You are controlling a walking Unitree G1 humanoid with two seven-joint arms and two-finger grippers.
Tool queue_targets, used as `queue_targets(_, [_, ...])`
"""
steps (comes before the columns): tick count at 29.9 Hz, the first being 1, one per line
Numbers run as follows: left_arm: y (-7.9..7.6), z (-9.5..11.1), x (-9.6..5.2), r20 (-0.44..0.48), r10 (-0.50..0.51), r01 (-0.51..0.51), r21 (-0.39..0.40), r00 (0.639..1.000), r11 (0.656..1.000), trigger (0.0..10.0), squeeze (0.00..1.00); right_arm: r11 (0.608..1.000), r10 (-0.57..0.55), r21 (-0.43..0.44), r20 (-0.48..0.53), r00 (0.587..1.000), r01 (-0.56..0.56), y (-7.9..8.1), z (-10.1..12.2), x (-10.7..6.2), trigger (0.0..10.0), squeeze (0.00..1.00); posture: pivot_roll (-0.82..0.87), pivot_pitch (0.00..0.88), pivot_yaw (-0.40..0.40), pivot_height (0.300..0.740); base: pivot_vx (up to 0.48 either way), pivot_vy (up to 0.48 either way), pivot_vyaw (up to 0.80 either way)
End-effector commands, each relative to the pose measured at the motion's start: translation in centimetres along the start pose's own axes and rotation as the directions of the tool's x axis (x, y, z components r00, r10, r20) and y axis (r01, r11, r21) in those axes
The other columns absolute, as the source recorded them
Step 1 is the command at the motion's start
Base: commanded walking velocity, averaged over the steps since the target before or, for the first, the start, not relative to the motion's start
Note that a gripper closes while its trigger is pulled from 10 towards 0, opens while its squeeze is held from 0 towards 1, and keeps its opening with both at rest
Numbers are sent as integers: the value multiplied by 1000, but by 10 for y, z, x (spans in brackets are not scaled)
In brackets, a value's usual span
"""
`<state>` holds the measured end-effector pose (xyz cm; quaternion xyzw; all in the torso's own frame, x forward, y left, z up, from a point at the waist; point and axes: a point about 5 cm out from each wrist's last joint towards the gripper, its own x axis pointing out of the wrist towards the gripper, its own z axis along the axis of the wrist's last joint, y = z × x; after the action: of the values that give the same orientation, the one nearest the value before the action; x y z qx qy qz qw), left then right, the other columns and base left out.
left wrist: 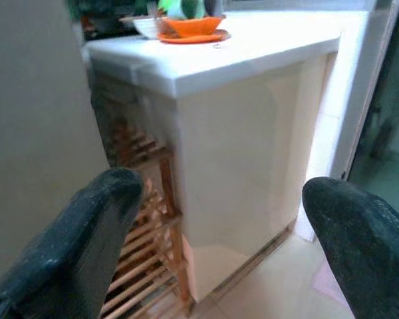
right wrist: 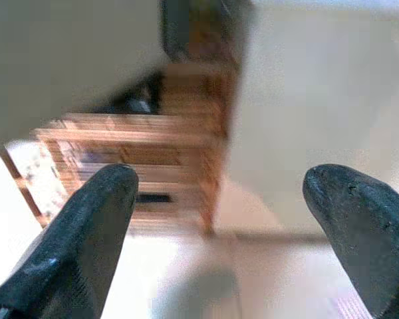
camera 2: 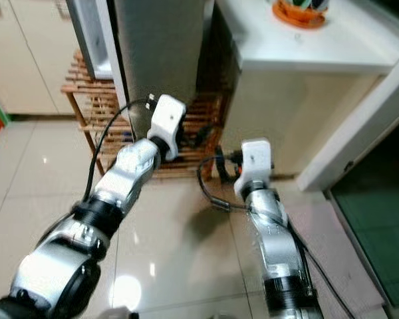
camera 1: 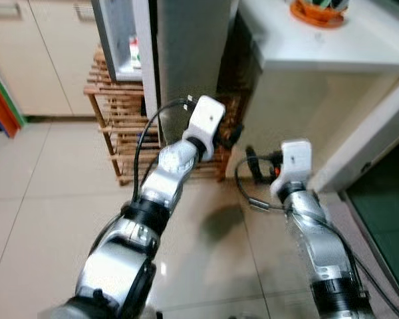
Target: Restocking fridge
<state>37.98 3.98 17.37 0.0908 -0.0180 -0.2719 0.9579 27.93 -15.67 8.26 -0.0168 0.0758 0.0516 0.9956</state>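
Note:
The fridge (camera 1: 186, 53) stands ahead as a tall grey panel. Its door (camera 1: 113, 33) hangs open to the left, with small items on an inner shelf (camera 1: 134, 54). My left gripper (left wrist: 219, 193) is raised in front of the fridge's lower corner, beside the wooden rack. It is open, with nothing between its black fingers (left wrist: 86, 226). My right gripper (right wrist: 219, 193) is held lower and to the right, facing the gap between rack and counter. It is also open and holds nothing.
A slatted wooden rack (camera 1: 120, 119) stands low beside and behind the fridge. A white counter (camera 1: 332, 46) on the right carries an orange bowl (camera 1: 317, 12). Cream cupboards (camera 1: 46, 60) line the left. A dark green floor (camera 1: 386, 219) lies at far right beyond the doorway.

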Motion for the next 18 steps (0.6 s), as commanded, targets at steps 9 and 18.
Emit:
queue_targets(9, [53, 3, -1, -69, 259, -259, 15, 963, 966, 10000, 0, 998, -54, -21, -55, 997, 53, -16, -5, -40, 10000, 0, -164, 91, -21, 740, 0, 0, 0])
queue_targets(18, [96, -5, -22, -86, 449, -448, 31, 890, 894, 10000, 0, 999, -33, -29, -82, 996, 31, -17, -4, -39, 10000, 0, -131, 100, -40, 740, 0, 0, 0])
